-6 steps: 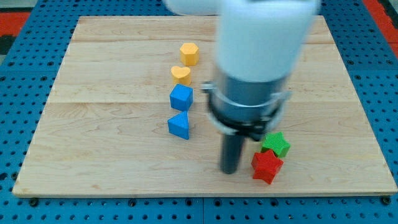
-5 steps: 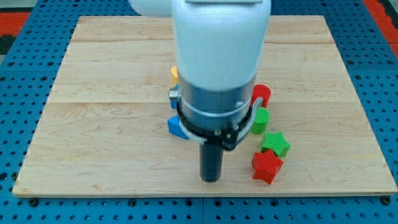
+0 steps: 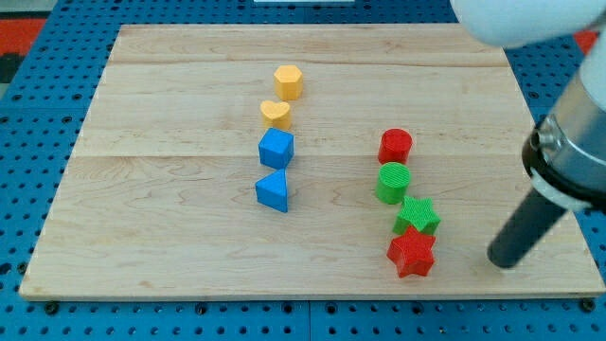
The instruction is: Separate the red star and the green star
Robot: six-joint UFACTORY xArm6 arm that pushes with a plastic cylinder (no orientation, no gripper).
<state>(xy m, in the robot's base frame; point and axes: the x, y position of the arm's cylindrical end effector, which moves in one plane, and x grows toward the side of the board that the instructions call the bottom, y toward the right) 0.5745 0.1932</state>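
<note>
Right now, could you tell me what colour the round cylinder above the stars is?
Green cylinder, camera view.

A small red star (image 3: 411, 253) lies flat on the wooden desk (image 3: 170, 237), near the view's bottom edge and toward the view's right. A green star (image 3: 417, 217) of about the same size lies just above it in the view, its lower points touching the red star's upper points. Both rest flat.
</note>
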